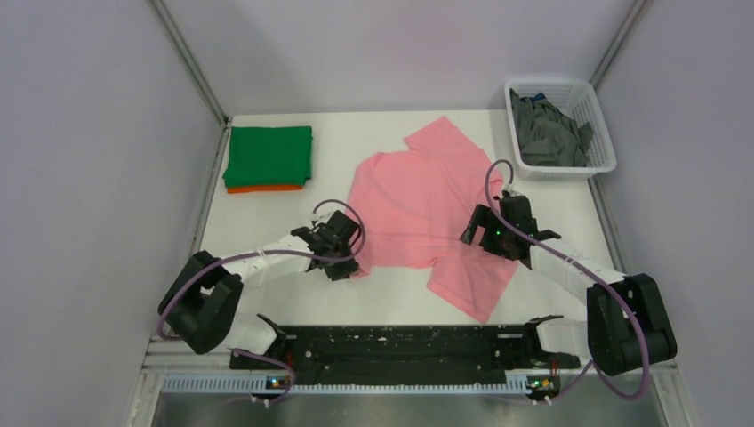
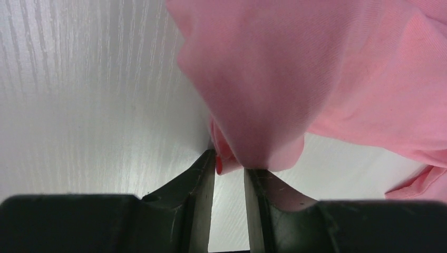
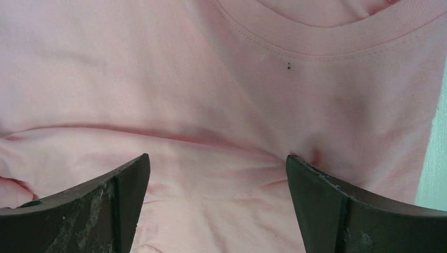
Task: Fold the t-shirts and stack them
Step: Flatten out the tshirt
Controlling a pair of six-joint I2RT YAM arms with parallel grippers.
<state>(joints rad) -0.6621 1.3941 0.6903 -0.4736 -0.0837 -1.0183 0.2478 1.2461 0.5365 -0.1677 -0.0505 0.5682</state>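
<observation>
A light pink t-shirt (image 1: 418, 205) lies spread out mid-table, one sleeve pointing to the far side and one toward the near edge. My left gripper (image 1: 347, 262) is at its near-left hem. In the left wrist view its narrow jaws (image 2: 230, 163) are closing on a bunched fold of the pink cloth (image 2: 295, 79) at the tips. My right gripper (image 1: 485, 233) stands wide open over the shirt's right part. In the right wrist view its gripper (image 3: 219, 163) rests on the cloth just below the collar (image 3: 316, 39). A folded green t-shirt (image 1: 268, 153) lies on a folded orange one (image 1: 264, 188) at the far left.
A white lattice basket (image 1: 600, 133) at the far right corner holds crumpled dark grey t-shirts (image 1: 547, 132). Grey walls close in the table on three sides. A black rail (image 1: 400, 342) with the arm bases runs along the near edge.
</observation>
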